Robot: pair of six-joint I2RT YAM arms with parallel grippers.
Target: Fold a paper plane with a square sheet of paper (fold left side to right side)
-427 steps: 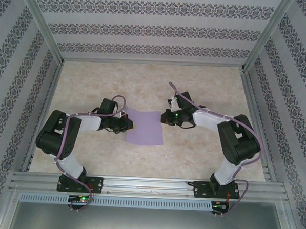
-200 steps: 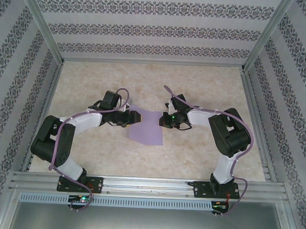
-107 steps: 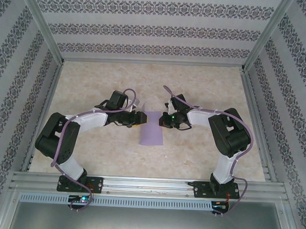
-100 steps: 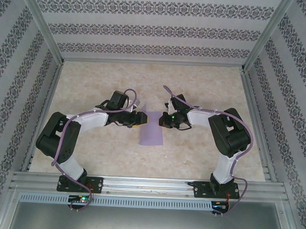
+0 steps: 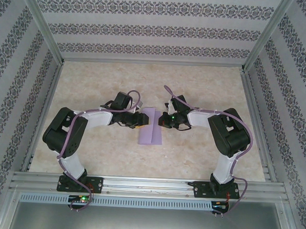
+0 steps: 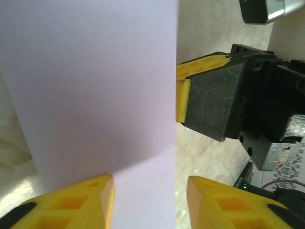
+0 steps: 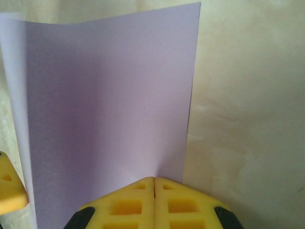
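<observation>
The paper sheet [image 5: 151, 127] lies in the mid of the table [image 5: 211, 87], btwn the two claws. From the top it looks like a thin tall strip, doubled over, w/ the long sides running near to far. The L claw [image 5: 140, 119] is just left of it, touching the left side. In the L wrist view its yellow fingers [image 6: 81, 202] stand part way apart and the purple sheet [image 6: 95, 86] is spread flat in front of them; can't see any paper pinched. The R claw [image 5: 164, 120] is at the right edge of the sheet. In the R wrist view its two yellow fingers [image 7: 128, 205] are pressed tight together, tips right at the sheet's edge [image 7: 105, 105]. Can't tell if any paper is nipped in there. The sheet's left side curves round, not flat.
</observation>
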